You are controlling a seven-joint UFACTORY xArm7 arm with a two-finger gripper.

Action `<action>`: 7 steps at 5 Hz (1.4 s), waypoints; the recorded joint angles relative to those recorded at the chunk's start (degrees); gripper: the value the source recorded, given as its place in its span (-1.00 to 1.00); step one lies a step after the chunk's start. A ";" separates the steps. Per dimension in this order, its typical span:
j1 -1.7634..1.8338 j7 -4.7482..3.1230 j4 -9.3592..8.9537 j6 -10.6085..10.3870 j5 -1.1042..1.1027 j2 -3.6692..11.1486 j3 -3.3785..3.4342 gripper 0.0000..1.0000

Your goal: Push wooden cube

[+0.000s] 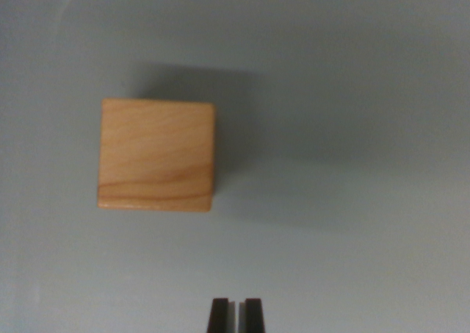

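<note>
So my fingers (pixel 235 314) sat clenched, empty, at bottom center; wooden cube (pixel 157 156) left of center looked stiff, light — I'd shove its flat near face.

Only the tips of the claw (pixel 236 314) show, poking up from the bottom edge of the wrist view, a little right of centre. The two dark fingers (pixel 219 315) stand side by side, parallel, with just a thin slit between them, holding nothing.
</note>
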 joint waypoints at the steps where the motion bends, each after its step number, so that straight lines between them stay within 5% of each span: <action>1: 0.00 0.00 0.00 0.00 0.00 0.00 0.00 -1.00; 2: 0.54 0.88 -1.31 -2.03 -0.34 0.90 0.29 -1.00; 7: 1.42 2.31 -3.42 -5.32 -0.89 2.35 0.75 -1.00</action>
